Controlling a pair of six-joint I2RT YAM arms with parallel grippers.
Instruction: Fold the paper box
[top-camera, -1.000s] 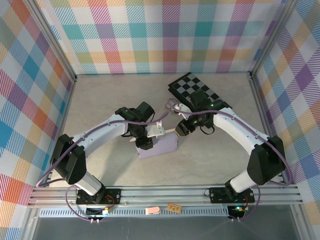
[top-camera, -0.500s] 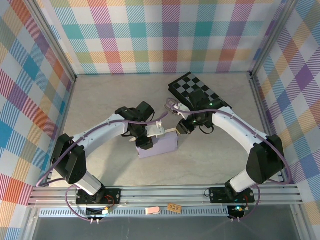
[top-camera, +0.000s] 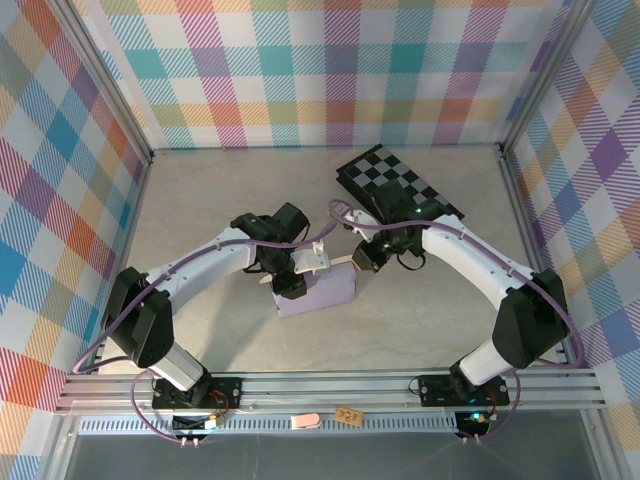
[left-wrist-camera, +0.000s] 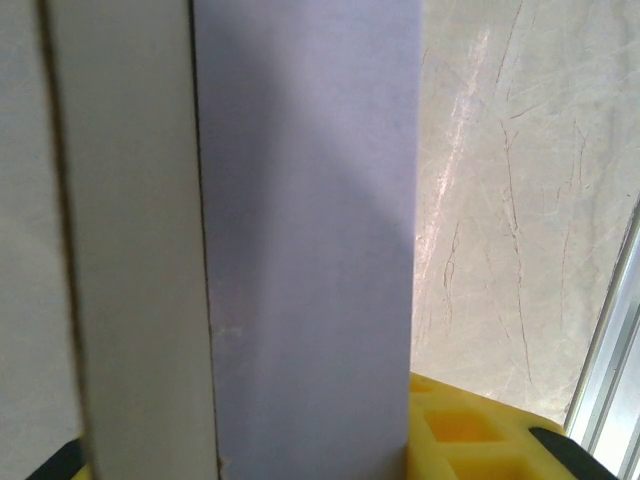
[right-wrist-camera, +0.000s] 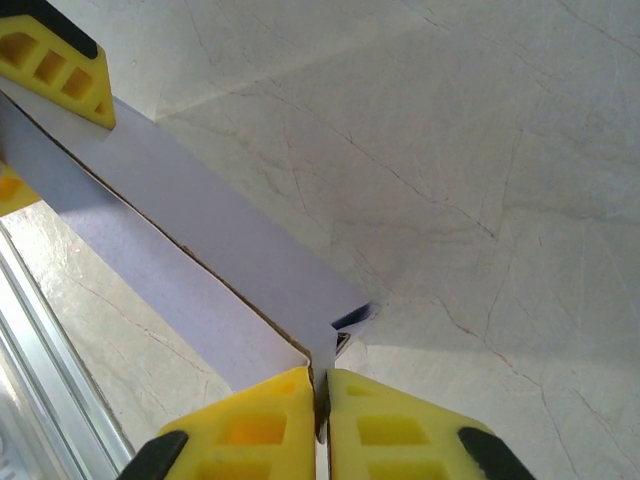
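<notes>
Paper box in left jaws' pinch, flap edge in right jaws' pinch.

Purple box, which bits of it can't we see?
Top view: the paper box has its far edge under both arms; flaps too small.
Left wrist view: too close, cut off top and bottom.
Right wrist view: right gripper covers the pinched edge; left border cuts the rest.

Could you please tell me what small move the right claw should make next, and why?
Probably swing its pinched flap inward. The right claw is shut on a thin edge of the paper box, and the left claw clamps the far end, so the box looks braced.
</notes>
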